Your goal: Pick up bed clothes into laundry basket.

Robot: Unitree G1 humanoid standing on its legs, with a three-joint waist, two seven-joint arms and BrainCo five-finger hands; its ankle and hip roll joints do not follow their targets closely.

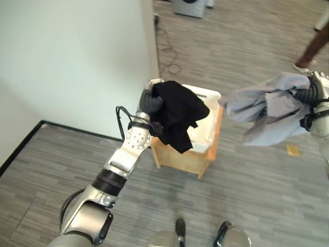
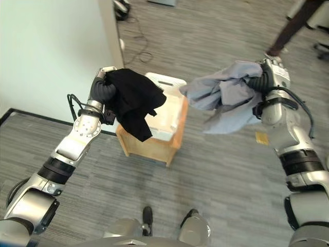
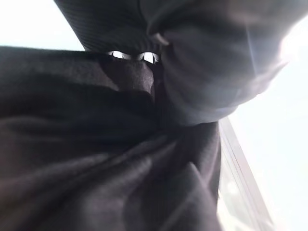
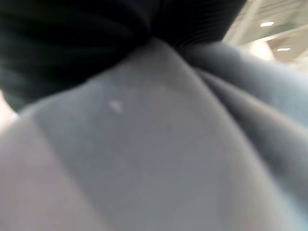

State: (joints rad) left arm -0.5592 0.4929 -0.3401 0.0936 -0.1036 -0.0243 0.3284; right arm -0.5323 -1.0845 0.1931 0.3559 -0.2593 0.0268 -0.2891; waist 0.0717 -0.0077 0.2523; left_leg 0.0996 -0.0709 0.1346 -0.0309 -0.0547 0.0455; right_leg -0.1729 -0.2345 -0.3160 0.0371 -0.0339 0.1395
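In the eye views, the left hand (image 2: 105,77) holds a black garment (image 2: 134,101) bunched and hanging over the laundry basket (image 2: 174,135), while the right hand (image 2: 271,72) holds a grey garment (image 2: 226,95) beside the basket. In the left wrist view, the fingers (image 3: 115,54) are curled into the black cloth; in the right wrist view, cloth hides the fingers, so I cannot tell their grip. Both pieces look soft, light and floppy, so a bunched fold is probably the best place to grasp.

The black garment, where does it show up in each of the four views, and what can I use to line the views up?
Left eye view: black garment hangs from the left hand, centre, over the basket.
Right eye view: black garment left of centre, again draped before the basket.
Left wrist view: dark folds across most of the picture.
Right wrist view: not in it; grey garment there.
Shared landmark: the white laundry basket in both eye views.
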